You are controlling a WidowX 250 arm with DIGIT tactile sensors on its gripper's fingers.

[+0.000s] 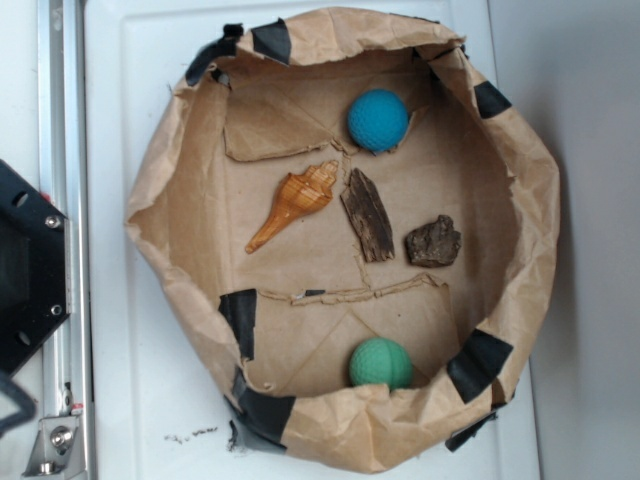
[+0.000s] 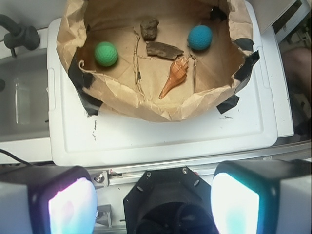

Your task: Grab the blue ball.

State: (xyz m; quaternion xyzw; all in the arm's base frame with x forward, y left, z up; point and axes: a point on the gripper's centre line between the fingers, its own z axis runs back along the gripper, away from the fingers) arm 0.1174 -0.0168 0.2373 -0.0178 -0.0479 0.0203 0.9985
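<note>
Nothing to read here, folks: no word, label, brand, number or sign shows in either view. The crumpled brown paper bin (image 1: 530,200) patched with black tape carries no print, and the white plastic surface (image 1: 130,400) beneath it bears only small dark scuff marks, not letters. From the wrist view, the same white surface (image 2: 161,136) shows faint black smudges that spell nothing, and the glowing pads at the bottom edge are blank.
</note>
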